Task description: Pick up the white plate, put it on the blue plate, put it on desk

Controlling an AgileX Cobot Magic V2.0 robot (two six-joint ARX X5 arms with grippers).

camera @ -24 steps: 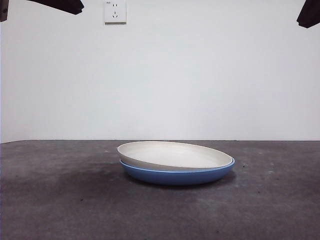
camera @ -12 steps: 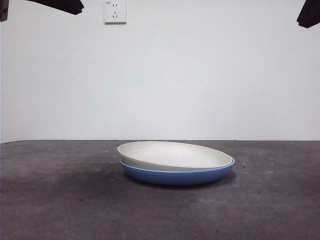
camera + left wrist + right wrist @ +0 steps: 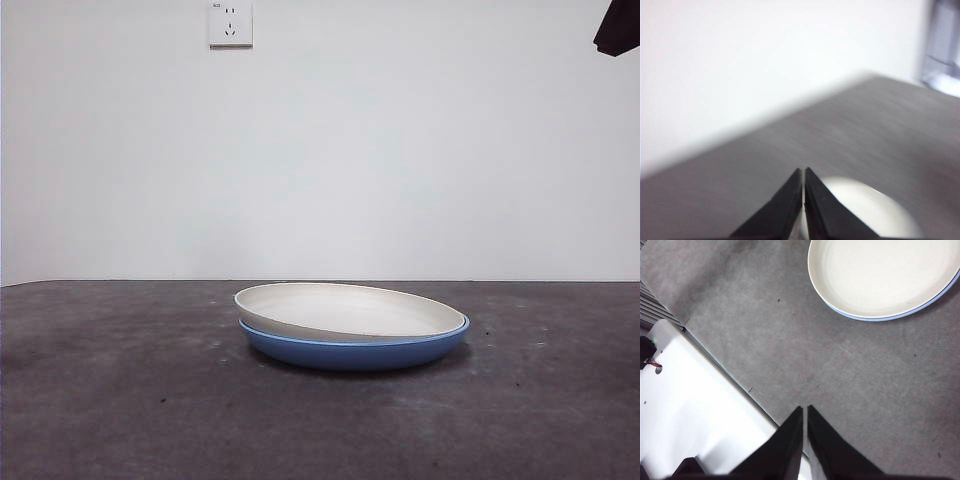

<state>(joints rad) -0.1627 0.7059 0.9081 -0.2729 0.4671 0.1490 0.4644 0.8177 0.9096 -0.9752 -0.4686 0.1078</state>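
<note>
The white plate (image 3: 350,310) lies nested in the blue plate (image 3: 355,352) on the dark speckled desk (image 3: 120,400), a little right of the middle in the front view. In the right wrist view the white plate (image 3: 885,275) shows with a thin blue rim (image 3: 875,318) under it. My right gripper (image 3: 805,412) is shut and empty, high above the desk and away from the plates. My left gripper (image 3: 803,175) is shut and empty, raised above the desk, with the white plate (image 3: 870,210) blurred below it.
A white wall with a socket (image 3: 230,22) stands behind the desk. A black arm tip (image 3: 620,25) shows at the top right corner of the front view. A white base (image 3: 695,410) lies at the desk's edge in the right wrist view.
The black arm tip at the top left corner of the front view has moved out of view. The plates have not moved.
</note>
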